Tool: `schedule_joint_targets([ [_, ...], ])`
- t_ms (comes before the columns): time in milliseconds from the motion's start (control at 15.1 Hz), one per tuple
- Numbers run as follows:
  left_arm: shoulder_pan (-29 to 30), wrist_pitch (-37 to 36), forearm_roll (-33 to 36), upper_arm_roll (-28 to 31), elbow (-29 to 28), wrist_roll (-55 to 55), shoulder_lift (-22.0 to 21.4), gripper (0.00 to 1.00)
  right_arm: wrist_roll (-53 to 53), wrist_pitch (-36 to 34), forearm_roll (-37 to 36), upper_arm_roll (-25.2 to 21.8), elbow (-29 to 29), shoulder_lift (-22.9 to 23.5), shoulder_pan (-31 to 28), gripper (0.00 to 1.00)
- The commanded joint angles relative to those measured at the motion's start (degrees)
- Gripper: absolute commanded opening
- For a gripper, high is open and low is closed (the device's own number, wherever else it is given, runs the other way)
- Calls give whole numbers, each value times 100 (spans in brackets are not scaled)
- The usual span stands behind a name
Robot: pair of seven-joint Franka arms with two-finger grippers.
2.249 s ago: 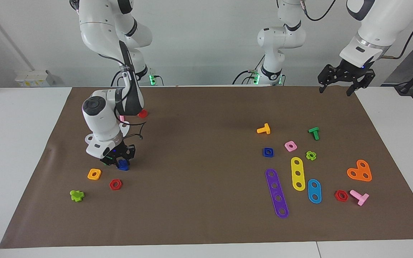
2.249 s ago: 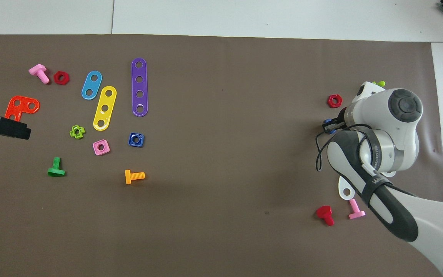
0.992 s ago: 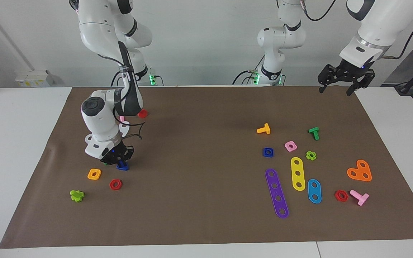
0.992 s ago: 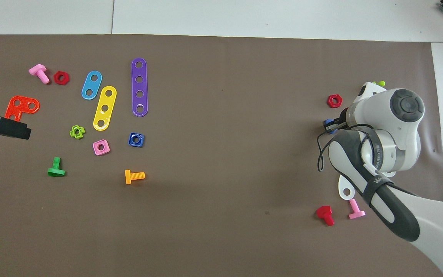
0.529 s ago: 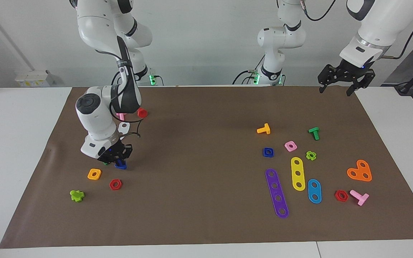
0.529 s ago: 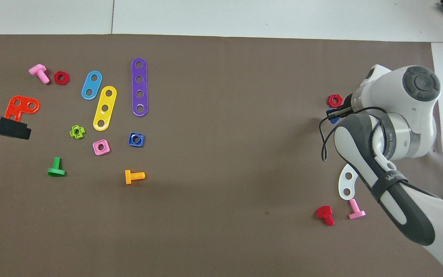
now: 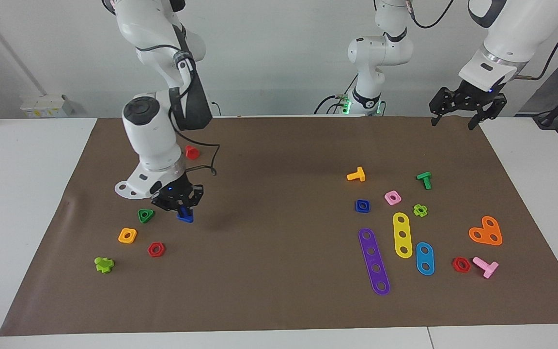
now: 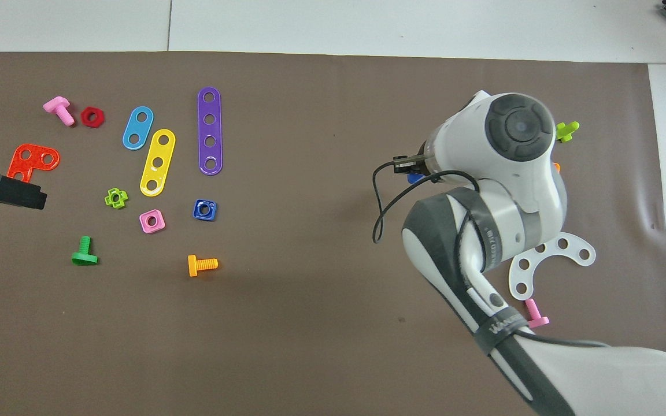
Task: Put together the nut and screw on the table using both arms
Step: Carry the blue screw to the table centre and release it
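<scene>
The right gripper (image 7: 184, 209) has its fingers clenched on the screw (image 7: 185, 217), holding it well above the table (image 7: 279, 300) near the green triangular piece (image 7: 146, 215), which lies at about nine o'clock from it. The nut (image 7: 362, 206) lies untouched on the table toward the left arm's end. The left gripper (image 7: 468, 107) waits with fingers spread, holding nothing. Judging by this, only the screw pickup is done; grasping the nut and threading remain.
</scene>
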Motion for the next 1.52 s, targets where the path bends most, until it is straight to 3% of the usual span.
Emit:
schedule_joint_targets([
  [0, -22, -34, 101, 20, -124, -14, -122, 100, 829, 431, 43, -13, 19, 297, 504, 0],
  [265, -22, -34, 102, 20, -124, -14, -122, 100, 1788, 1055, -106, -39, -26, 833, 1321, 0],
  [463, -22, -34, 102, 20, -124, -14, -122, 100, 2177, 1180, -624, -22, -156, 975, 1393, 0],
  [926, -31, 36, 101, 2, -124, -15, -122, 100, 2458, 1699, -634, -22, -263, 1151, 1552, 0],
  [992, -40, 36, 102, 2, -132, -14, -122, 100, 2467, 1699, -634, -22, -289, 1151, 1552, 20],
  [1058, -40, 45, 102, -6, -124, -14, -122, 100, 2476, 1708, -634, -22, -324, 1151, 1543, 75],
  [1125, -66, 149, 102, -15, -124, -6, -114, 100, 2493, 1716, -634, -22, -316, 1151, 1551, 100],
  [1323, -101, 370, 102, -50, -229, -23, -122, 100, 2485, 1664, -634, -39, -228, 1081, 1534, 100],
  [1455, -110, 388, 102, -138, -255, -32, -122, 99, 2450, 1445, -625, -66, -228, 696, 1394, 100],
])
